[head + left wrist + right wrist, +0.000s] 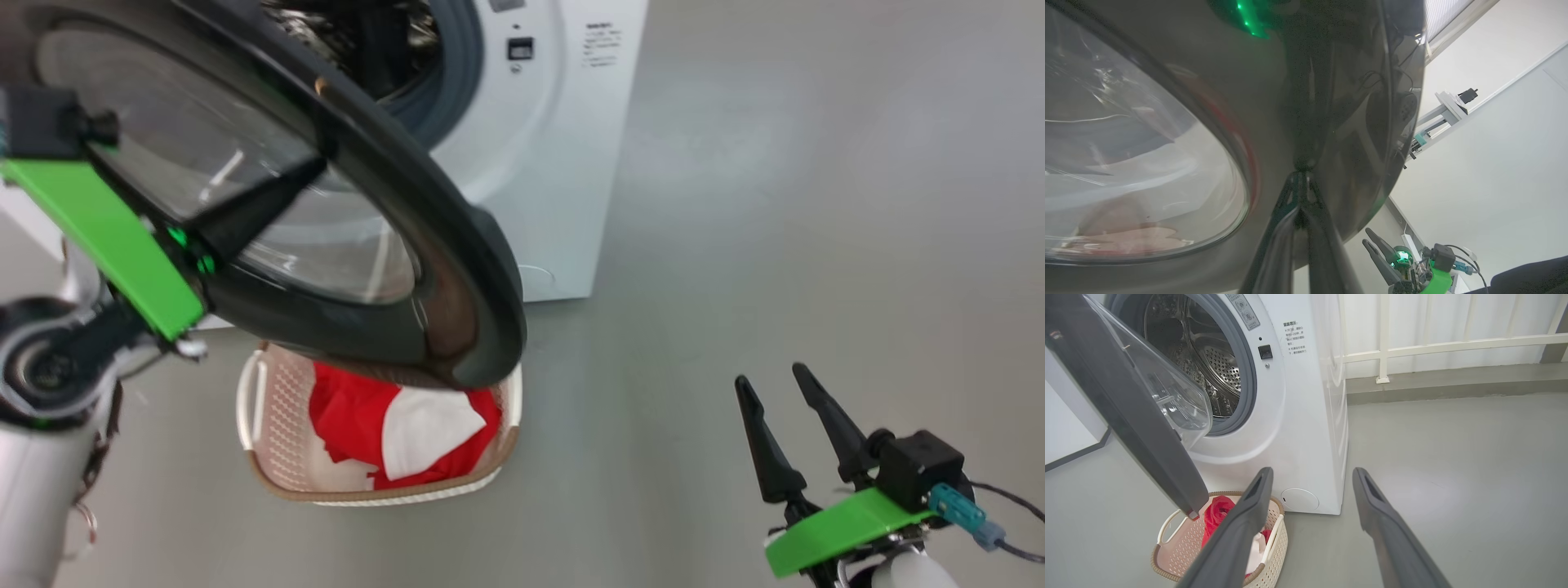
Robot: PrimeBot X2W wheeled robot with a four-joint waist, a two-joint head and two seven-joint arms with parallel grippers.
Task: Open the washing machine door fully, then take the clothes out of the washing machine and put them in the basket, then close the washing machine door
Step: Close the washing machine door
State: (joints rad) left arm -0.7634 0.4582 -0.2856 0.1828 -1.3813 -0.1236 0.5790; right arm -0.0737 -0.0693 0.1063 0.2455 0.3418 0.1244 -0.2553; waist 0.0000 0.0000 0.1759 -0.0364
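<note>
1. Here we see the door (465,269) standing open, its rim hanging above the basket (277,408) at 7 o'clock in the head view.
2. The clothes (351,408) lie in that basket, in front of the washer (555,163).
3. Our left gripper (1301,179), clenched and holding nothing, has its tips against the door's black rim.
4. Our right gripper (770,374) hangs released and empty at 4 o'clock.
</note>
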